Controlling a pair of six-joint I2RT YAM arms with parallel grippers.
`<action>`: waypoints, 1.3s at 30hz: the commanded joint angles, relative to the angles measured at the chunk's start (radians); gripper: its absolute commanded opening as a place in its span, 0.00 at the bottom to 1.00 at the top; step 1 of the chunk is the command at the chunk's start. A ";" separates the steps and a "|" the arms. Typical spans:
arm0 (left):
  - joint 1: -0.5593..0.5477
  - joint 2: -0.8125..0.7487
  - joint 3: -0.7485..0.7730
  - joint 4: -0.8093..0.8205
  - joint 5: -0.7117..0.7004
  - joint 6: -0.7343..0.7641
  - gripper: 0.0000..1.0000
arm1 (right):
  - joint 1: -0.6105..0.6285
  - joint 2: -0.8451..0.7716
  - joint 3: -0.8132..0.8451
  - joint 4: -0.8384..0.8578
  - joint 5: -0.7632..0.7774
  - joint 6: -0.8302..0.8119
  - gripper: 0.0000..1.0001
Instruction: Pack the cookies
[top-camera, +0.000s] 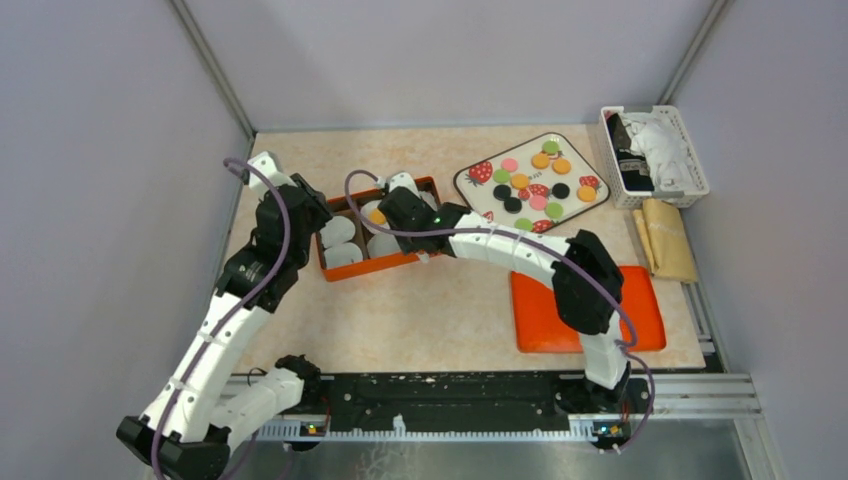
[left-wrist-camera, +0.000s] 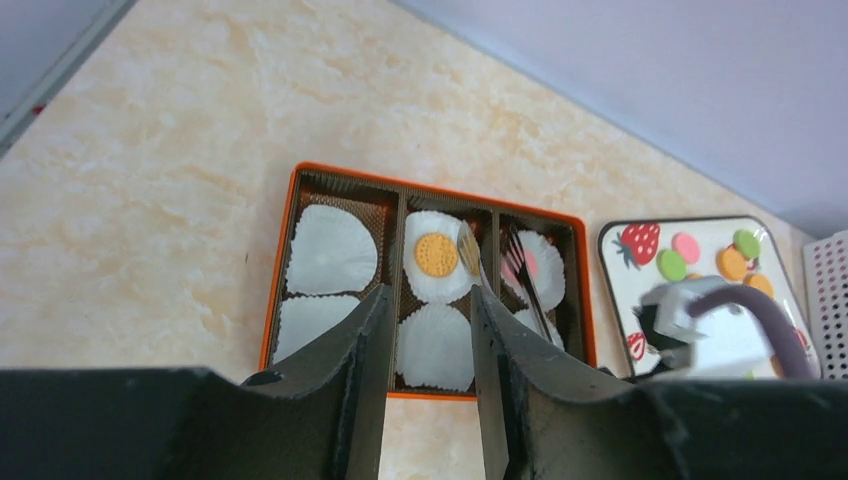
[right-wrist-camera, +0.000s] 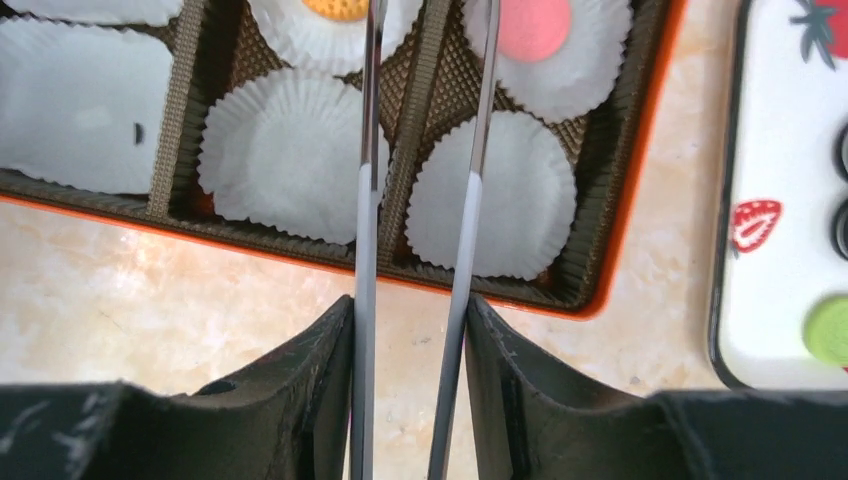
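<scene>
Cookies (top-camera: 530, 185) in orange, green, pink and black lie on the strawberry tray (top-camera: 470, 180) at the back. The orange box (top-camera: 370, 262) holds white paper cups (right-wrist-camera: 285, 155). One cup has an orange cookie (left-wrist-camera: 435, 254) and another a pink cookie (right-wrist-camera: 535, 25). My right gripper (right-wrist-camera: 410, 302) is shut on metal tongs (right-wrist-camera: 365, 230), whose arms reach over the box's right compartments with a gap between them. My left gripper (left-wrist-camera: 430, 292) is held part open, high up by the box's left end, with nothing between its fingers.
A white basket (top-camera: 655, 155) with cloths stands at the back right, and a tan folded bag (top-camera: 668, 240) lies beside it. A flat orange lid (top-camera: 585, 310) lies on the table at the right front. Walls close in on both sides.
</scene>
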 joint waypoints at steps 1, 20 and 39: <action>0.004 -0.025 0.053 -0.006 -0.055 -0.003 0.41 | -0.003 -0.168 -0.018 0.057 0.078 -0.015 0.25; 0.005 0.024 0.005 0.077 0.062 0.007 0.41 | -0.195 -0.515 -0.422 0.065 0.187 0.042 0.26; 0.005 0.052 -0.015 0.097 0.127 -0.013 0.40 | -0.258 -0.684 -0.656 0.010 0.145 0.147 0.26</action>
